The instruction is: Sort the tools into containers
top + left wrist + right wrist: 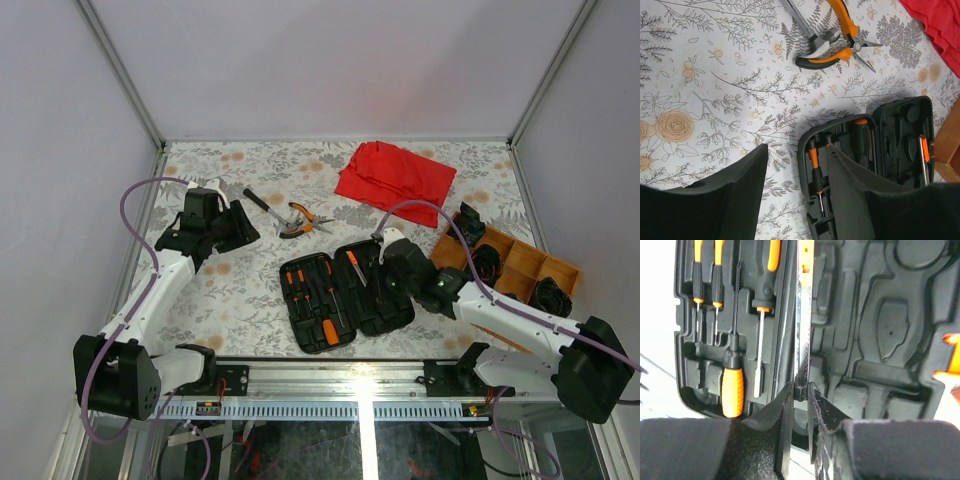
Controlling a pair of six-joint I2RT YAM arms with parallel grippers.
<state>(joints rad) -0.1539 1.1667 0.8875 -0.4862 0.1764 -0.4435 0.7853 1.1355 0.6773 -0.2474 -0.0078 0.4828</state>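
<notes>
The tool case (860, 355) is matt black plastic; the utility knife has a shiny metal body.

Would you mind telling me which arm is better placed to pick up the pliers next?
Left: the left end effector is open, empty and nearer the pliers; the right end effector is shut on a slim utility knife over the case.

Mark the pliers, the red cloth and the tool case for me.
pliers (835, 56), left wrist view, on an orange handle.
red cloth (395, 172), top view, middle of the cloth.
tool case (385, 315), top view, bare right half.
</notes>
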